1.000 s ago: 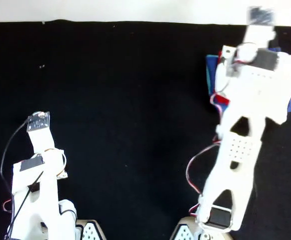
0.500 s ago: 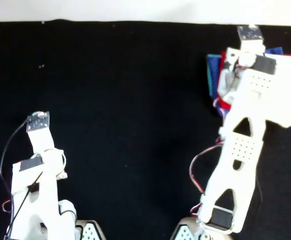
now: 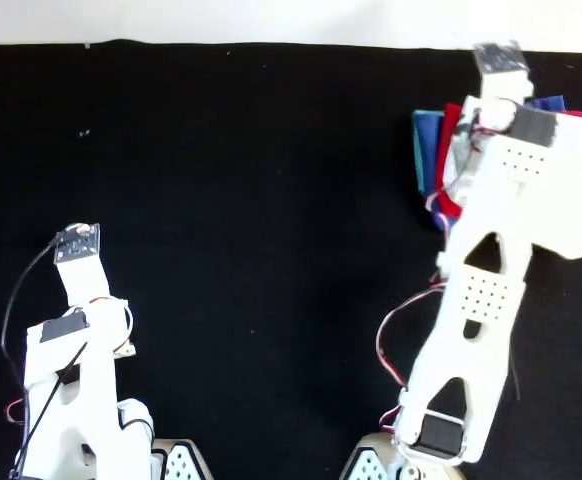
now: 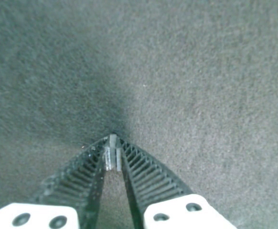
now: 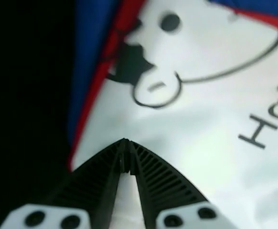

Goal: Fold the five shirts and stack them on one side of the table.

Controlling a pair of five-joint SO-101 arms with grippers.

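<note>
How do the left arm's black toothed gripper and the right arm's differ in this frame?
The left arm's black toothed gripper is above bare black table covering. The right arm's black toothed gripper is above a white printed shirt that tops the blue and red folded shirts. In the high view the left arm is folded back near its base, while the right is stretched towards the table's far right. Both have their fingertips closed together.

Robotics lab bench, black cloth-covered table [image 3: 221, 200], white robot arms [image 3: 481, 300], loose wiring [image 3: 378, 345]
</note>
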